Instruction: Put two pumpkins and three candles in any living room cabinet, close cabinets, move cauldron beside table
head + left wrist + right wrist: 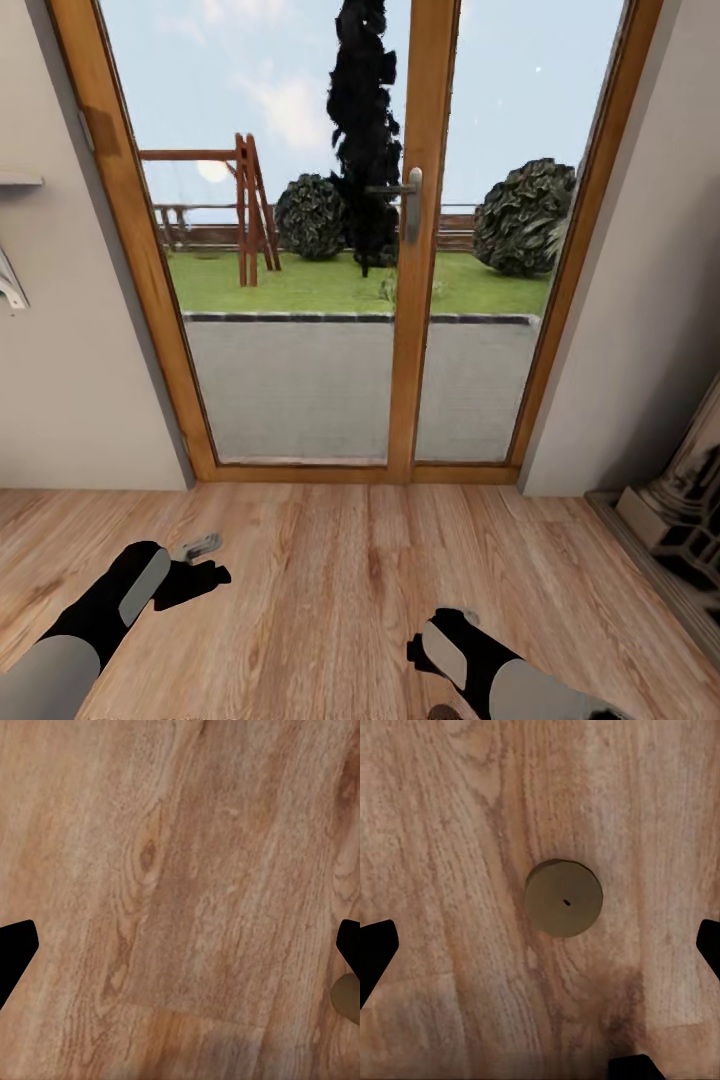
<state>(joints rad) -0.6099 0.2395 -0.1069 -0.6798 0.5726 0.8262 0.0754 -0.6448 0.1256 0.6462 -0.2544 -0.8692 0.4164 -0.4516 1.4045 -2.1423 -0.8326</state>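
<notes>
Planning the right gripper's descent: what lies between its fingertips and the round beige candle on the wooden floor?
Nothing: in the right wrist view only bare wooden floor surrounds the round beige candle between the open right gripper.

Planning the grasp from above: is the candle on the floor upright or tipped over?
Upright: the right wrist view shows the candle end-on, a round top with a central wick hole, on the wooden floor.

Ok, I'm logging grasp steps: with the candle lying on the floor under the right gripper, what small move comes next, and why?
Probably lower the right gripper straight down over the candle. Its fingertips stand wide apart, the candle sits between them on the wood floor, untouched, so descending comes before closing.
</notes>
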